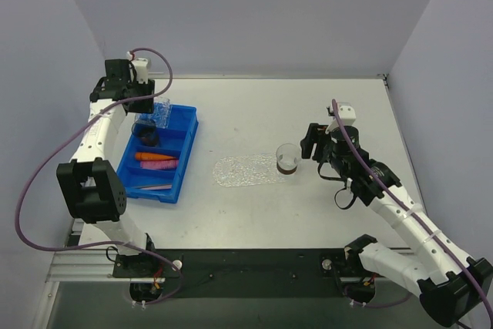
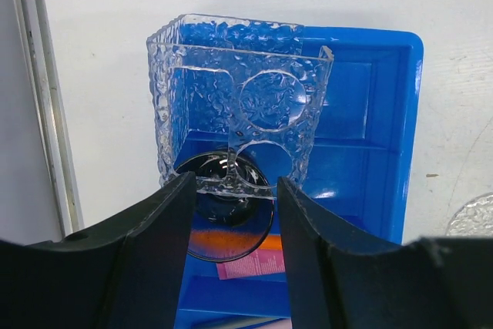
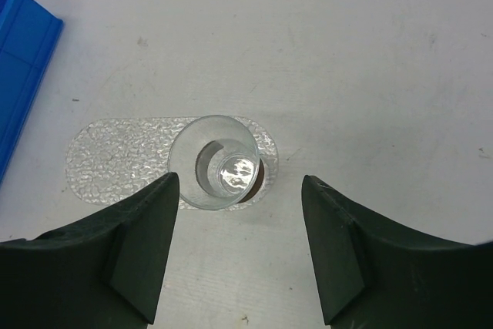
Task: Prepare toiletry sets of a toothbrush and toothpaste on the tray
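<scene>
Item 1: clear bumpy holder [image 2: 231, 90] with 2 round holes, left gripper [image 2: 235, 181] closing on it, still in blue bin [image 1: 185, 161] holding toothbrush [image 1: 158, 187], orange toothpaste [image 1: 152, 156], magenta toothpaste [image 1: 159, 165]; handling: lift level past bin wall, likely toward tray [image 1: 235, 171], whose right end bears cup [image 1: 287, 158]; right gripper [image 3: 239, 182] apart, empty, beside cup.

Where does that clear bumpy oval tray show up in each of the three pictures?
Top external: the tray lies mid-table, right of the blue bin.
Left wrist: only a sliver at the right edge.
Right wrist: centre-left, under a cup.
Shared landmark: the blue bin, in all three.
</scene>
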Robot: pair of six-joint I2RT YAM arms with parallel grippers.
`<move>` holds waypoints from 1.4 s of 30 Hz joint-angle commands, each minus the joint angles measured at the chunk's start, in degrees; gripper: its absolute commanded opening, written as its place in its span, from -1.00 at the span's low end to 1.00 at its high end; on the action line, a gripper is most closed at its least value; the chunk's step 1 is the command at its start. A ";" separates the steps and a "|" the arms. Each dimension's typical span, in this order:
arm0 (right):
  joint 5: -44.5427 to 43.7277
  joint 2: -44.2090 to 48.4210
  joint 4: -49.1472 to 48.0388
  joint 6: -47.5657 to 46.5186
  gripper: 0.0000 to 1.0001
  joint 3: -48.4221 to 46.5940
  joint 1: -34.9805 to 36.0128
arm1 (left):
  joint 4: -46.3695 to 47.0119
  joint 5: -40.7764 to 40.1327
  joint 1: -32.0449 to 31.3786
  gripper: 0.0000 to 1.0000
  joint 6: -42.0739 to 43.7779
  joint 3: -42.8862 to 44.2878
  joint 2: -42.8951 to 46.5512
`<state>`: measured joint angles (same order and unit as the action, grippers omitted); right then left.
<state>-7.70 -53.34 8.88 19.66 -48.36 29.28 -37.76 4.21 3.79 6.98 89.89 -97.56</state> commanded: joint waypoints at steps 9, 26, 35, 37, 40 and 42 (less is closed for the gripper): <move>-0.82 -1.94 0.87 0.64 0.18 -2.97 -0.45 | 1.46 3.70 -0.10 0.04 5.06 1.87 -2.19; -0.73 -2.82 1.31 0.99 0.17 -3.23 -0.45 | 1.81 -0.16 -0.19 -0.07 6.11 3.01 -6.94; -0.73 -3.43 1.40 0.73 0.16 -3.41 -0.54 | 1.81 0.19 -0.19 -0.20 5.85 3.80 -8.44; -0.82 -3.52 1.40 0.82 0.15 -3.32 -0.45 | 1.81 0.19 -0.28 -0.27 6.02 3.98 -8.61; -1.08 -3.26 1.49 0.82 0.15 -3.23 -0.45 | 1.55 0.19 -0.19 -0.37 5.85 4.07 -8.62; -1.17 -3.26 1.49 0.82 0.15 -3.15 -0.45 | 1.63 0.01 -0.19 -0.39 5.67 4.07 -8.35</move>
<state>-7.70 -56.73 10.55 20.10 -49.32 29.21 -37.56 4.34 3.70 12.49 90.91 -106.00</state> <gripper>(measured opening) 0.577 0.316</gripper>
